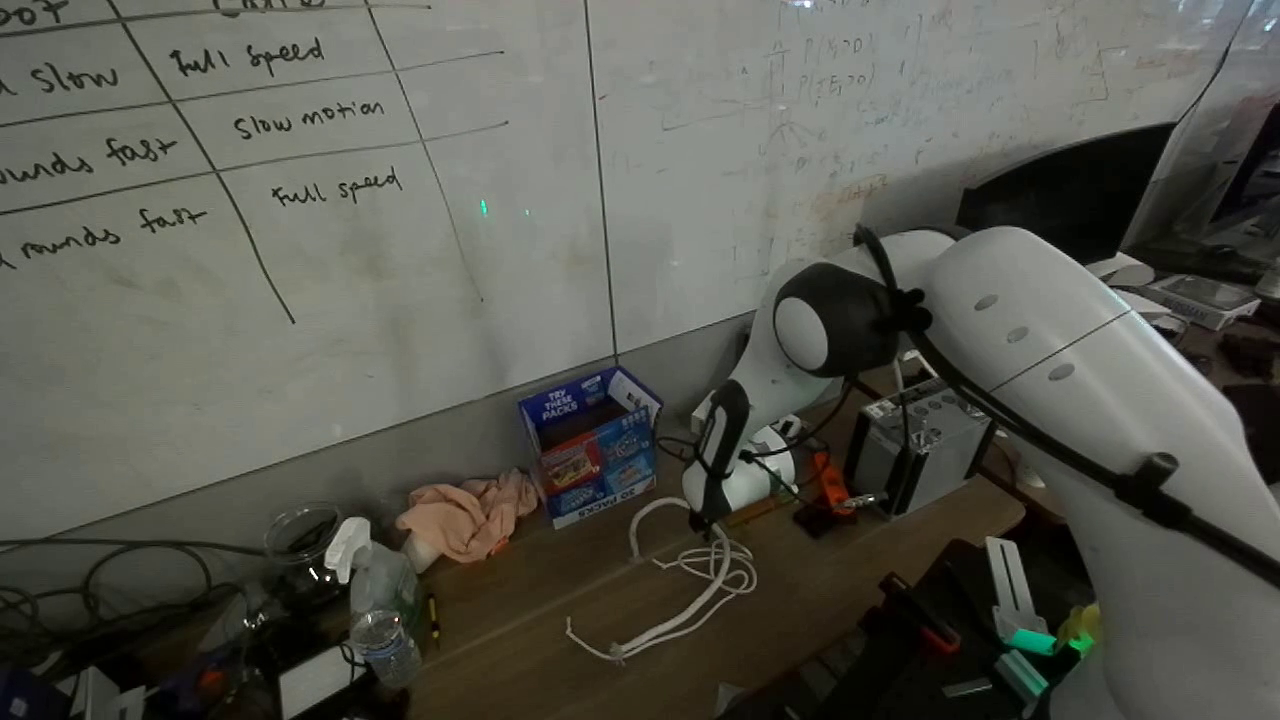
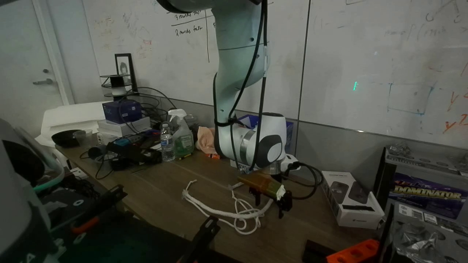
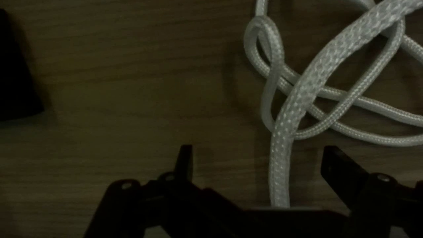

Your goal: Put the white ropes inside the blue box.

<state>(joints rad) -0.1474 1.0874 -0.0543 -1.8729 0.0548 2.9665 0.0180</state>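
White ropes (image 3: 297,99) lie in loops on the counter (image 1: 500,650) right under the pincer (image 3: 258,152), whose jaws stand wide apart with nothing gripped. One thick, braided strand runs into the gap between the fingers (image 3: 343,175), closer to one than to the other; in the wrist view it appears to touch neither, and whether the fingertips meet the counter cannot be told. Thinner cord crosses beneath that strand in a tangle beside the pincer, and a long tail stretches away from it along the counter. Toward the whiteboard (image 1: 400,280) from the pincer, near but apart, stands the blue box (image 1: 600,462), upright with its top open and printed packs on its front; the ropes are outside it. In an exterior view the arm (image 2: 236,62) hides most of the box. Just past the box, farther from the pincer, lies a crumpled pinkish-beige cloth (image 1: 470,515), and farther still in that direction stand a spray bottle (image 2: 183,142) and a water bottle (image 2: 167,144). On the pincer's opposite side are a white carton (image 2: 347,212), an orange piece (image 1: 830,485) and a grey device (image 1: 940,460), each apart from its fingers.
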